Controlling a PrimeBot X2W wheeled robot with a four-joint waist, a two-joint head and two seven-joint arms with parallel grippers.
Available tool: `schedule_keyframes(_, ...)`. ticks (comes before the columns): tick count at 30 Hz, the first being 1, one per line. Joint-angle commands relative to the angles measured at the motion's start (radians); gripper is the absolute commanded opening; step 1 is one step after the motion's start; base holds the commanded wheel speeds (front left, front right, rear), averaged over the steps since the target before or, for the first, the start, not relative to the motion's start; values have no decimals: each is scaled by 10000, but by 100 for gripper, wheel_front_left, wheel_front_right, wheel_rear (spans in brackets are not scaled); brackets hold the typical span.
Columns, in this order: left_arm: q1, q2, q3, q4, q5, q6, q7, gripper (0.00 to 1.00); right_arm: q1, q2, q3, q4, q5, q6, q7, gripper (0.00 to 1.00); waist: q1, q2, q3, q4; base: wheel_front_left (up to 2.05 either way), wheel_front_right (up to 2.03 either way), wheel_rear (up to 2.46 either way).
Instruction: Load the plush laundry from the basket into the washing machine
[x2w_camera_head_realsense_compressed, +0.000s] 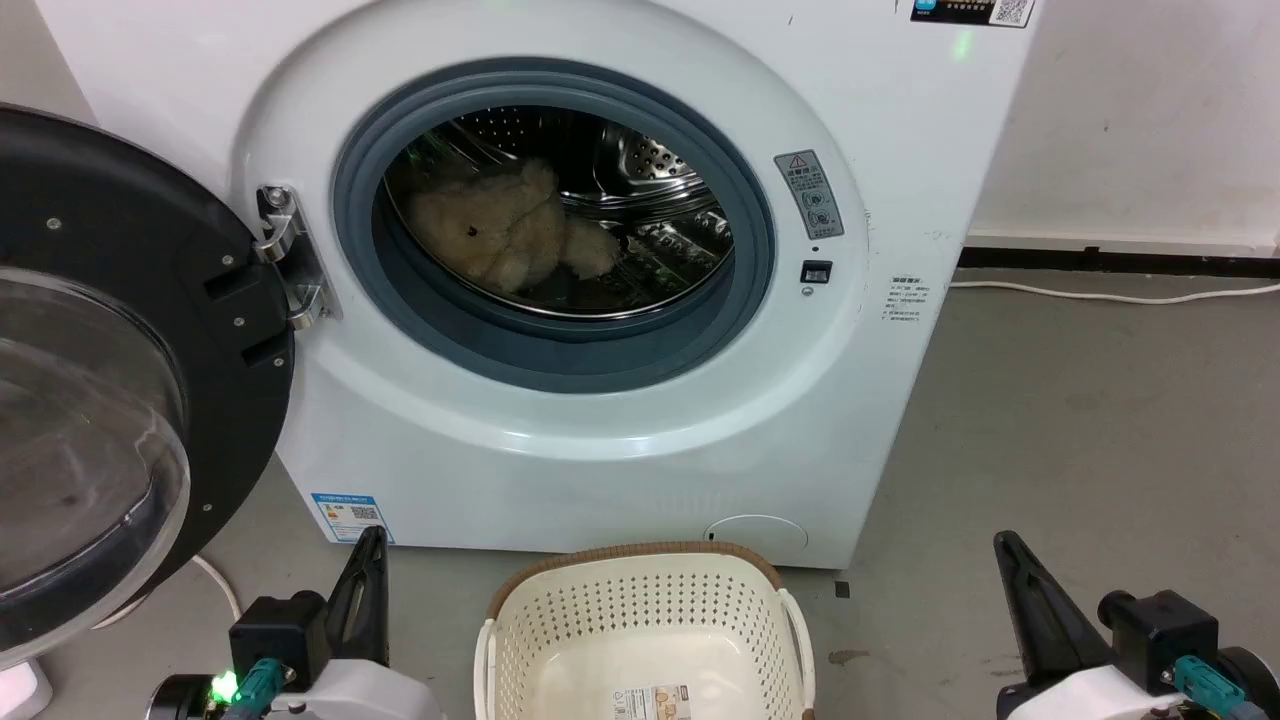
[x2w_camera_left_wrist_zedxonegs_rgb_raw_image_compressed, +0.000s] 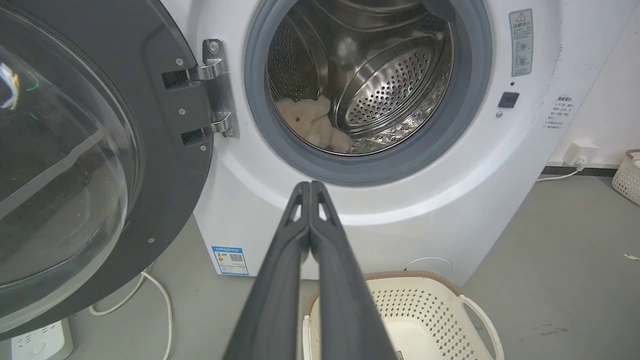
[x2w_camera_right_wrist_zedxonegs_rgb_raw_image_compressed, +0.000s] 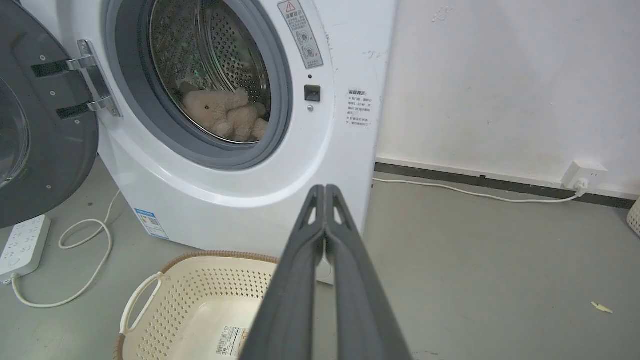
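Note:
The shaggy beige plush laundry lies inside the steel drum of the white washing machine, at the drum's left side; the bear is seen through the grey seal. Its round black-framed door hangs swung wide at the left. The cream basket stands on the floor in front of the washer with only a label sticker inside. My left gripper is shut with nothing held, left of the basket. My right gripper is shut and empty, right of the basket.
Grey floor stretches to the right of the washer. A white cable runs along the wall base to a wall plug. A white power strip and looped cord lie under the door. Another basket's edge shows far right.

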Motion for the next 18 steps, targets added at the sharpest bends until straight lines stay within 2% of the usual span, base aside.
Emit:
schedule_keyframes(1, -195, -66, 57, 19, 112, -65, 38, 0, -186, -12, 23, 46, -87, 5, 55, 0, -1, -1, 4, 1, 0, 0, 0)
schedule_keyframes(18, -335, -438, 388, 30, 726, -300, 242, 0, -465, -14, 52, 164, -267, 6, 173, 0, -1, -1, 120, 26, 0, 0, 0)
